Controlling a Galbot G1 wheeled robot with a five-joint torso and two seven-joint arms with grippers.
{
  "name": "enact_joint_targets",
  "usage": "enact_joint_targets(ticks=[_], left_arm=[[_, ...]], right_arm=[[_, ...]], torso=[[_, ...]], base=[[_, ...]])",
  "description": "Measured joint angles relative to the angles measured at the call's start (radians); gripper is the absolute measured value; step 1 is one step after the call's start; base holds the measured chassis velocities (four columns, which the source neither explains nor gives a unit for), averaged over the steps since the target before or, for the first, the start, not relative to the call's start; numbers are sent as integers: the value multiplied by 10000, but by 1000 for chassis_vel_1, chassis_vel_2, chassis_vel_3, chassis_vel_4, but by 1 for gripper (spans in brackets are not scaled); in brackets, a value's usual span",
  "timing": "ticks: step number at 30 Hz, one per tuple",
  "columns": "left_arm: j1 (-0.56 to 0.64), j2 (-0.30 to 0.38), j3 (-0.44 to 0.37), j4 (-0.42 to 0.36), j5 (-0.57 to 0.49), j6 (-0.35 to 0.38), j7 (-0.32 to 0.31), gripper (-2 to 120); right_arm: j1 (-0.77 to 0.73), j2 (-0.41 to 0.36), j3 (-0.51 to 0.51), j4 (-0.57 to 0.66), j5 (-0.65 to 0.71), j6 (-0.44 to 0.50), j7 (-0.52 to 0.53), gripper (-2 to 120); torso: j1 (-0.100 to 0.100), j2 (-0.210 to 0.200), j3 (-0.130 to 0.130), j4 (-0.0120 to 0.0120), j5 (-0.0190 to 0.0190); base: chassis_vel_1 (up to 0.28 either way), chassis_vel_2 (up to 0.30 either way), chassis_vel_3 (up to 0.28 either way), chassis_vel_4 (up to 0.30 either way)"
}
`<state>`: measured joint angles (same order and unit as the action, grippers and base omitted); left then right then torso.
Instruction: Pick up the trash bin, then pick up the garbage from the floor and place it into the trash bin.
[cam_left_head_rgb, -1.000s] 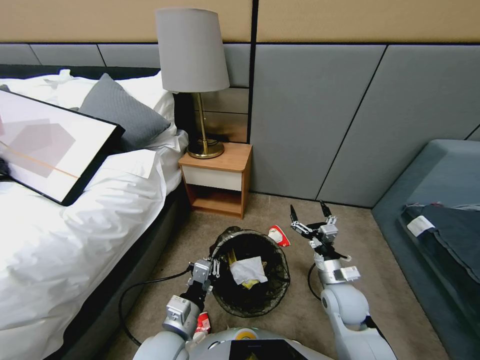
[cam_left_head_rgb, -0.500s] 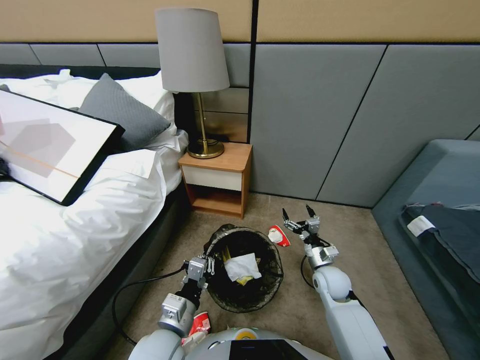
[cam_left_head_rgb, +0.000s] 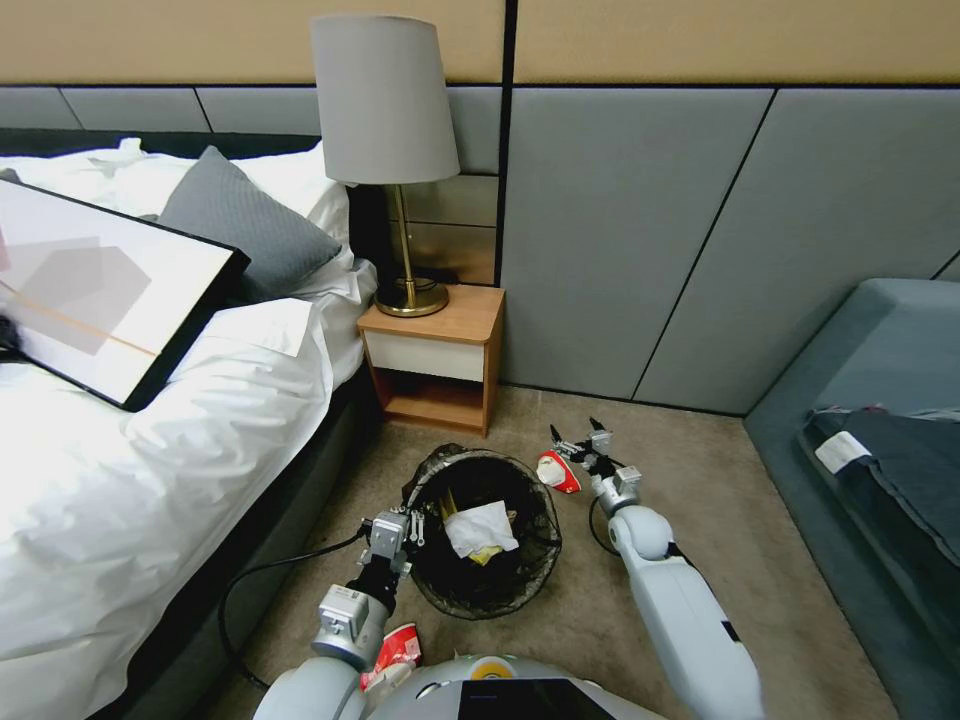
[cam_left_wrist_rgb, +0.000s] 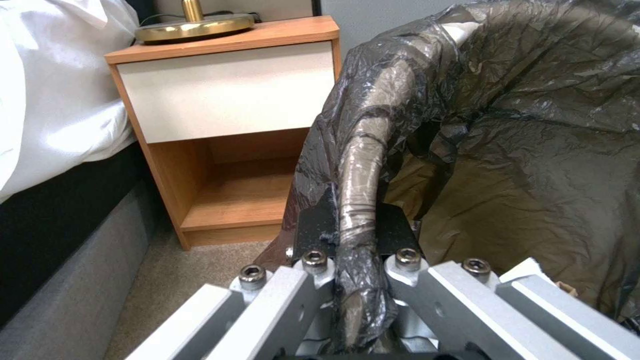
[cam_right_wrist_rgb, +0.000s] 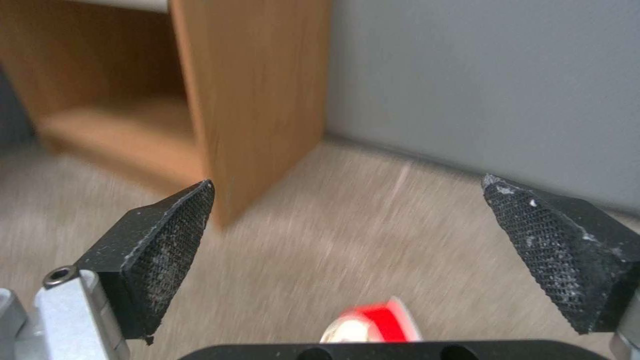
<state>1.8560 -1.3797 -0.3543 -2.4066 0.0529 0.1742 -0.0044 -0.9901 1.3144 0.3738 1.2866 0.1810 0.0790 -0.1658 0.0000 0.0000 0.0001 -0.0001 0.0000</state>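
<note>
The left gripper (cam_left_head_rgb: 418, 524) clamps the bag-lined rim of the trash bin (cam_left_head_rgb: 485, 598) (paper scraps inside), which hangs above the carpet (cam_left_head_rgb: 780, 560) before the nightstand (cam_left_head_rgb: 436, 356). The right gripper (cam_left_head_rgb: 574, 434), jaws wide, hovers just above a red-and-white wrapper (cam_left_head_rgb: 558, 472) beside the bin.

Lamp (cam_left_head_rgb: 384, 150) on nightstand (cam_left_head_rgb: 435, 355); bed (cam_left_head_rgb: 150, 430) beside.

The trash bin (cam_left_head_rgb: 485, 535) is held up before the nightstand (cam_left_head_rgb: 436, 357), wrapper (cam_left_head_rgb: 557, 471) at its right.
</note>
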Motion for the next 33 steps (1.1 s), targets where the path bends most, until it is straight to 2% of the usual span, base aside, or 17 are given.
enact_joint_targets(ticks=[12, 24, 33], left_arm=[[40, -110, 40, 35, 86, -31, 7, 1], [64, -132, 64, 32, 127, -56, 18, 1], [136, -148, 97, 18, 221, -96, 16, 1]], right_arm=[[620, 344, -49, -2204, -728, 484, -417, 100], [1078, 485, 162, -3617, -1151, 845, -496, 100], [1361, 520, 216, -4077, -1161, 797, -497, 100]], torso=[[0, 0, -1, 1, 0], [0, 0, -1, 2, 0], [0, 0, -1, 1, 0]], base=[[0, 0, 0, 0], [0, 0, 0, 0], [0, 0, 0, 0]])
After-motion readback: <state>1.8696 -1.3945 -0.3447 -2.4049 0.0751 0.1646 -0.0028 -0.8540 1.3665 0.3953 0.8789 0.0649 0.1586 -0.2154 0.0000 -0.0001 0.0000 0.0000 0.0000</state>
